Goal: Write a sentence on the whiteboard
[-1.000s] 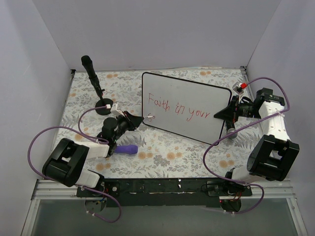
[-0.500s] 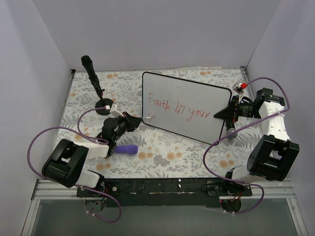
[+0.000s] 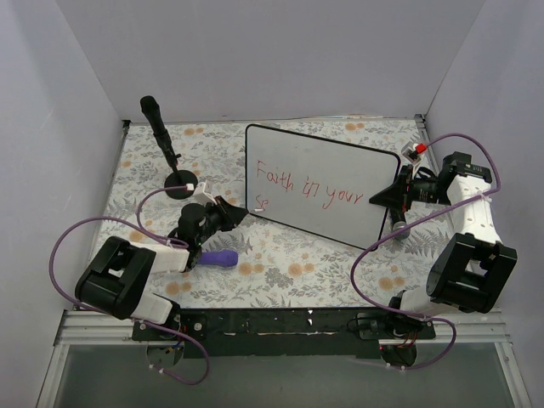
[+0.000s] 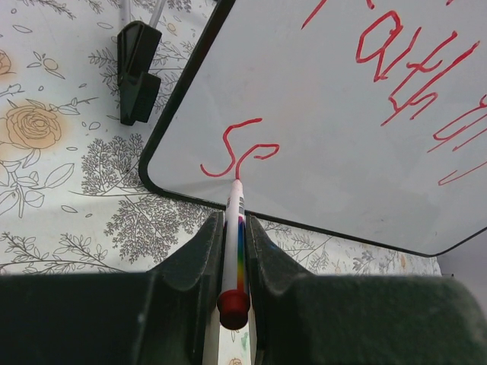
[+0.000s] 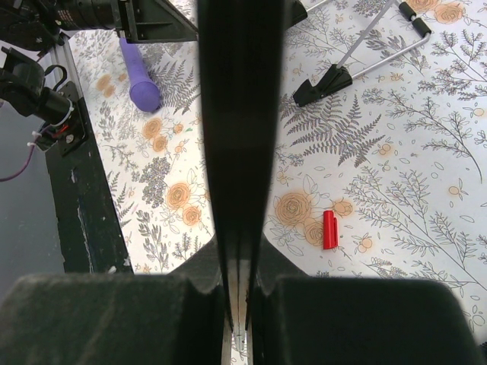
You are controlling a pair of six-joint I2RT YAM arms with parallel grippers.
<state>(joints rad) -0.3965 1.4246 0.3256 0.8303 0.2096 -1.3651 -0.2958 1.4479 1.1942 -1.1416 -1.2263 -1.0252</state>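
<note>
I see the whiteboard propped at the tabletop's centre, its 3 o'clock edge pinched in my right jaws. My left jaws clamp a marker, its tip touching the board near its 7 o'clock corner. The sentence reads "Faith in your", with "Se" begun below in red.

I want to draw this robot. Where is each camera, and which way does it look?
Top external: above, behind the arms, looking down; both arms show, with left gripper and right gripper.
Left wrist: on the left arm, facing the whiteboard and sentence; its fingers pinch the marker.
Right wrist: on the right arm, looking along the whiteboard's edge; its fingers clamp it.
All share the whiteboard.
</note>
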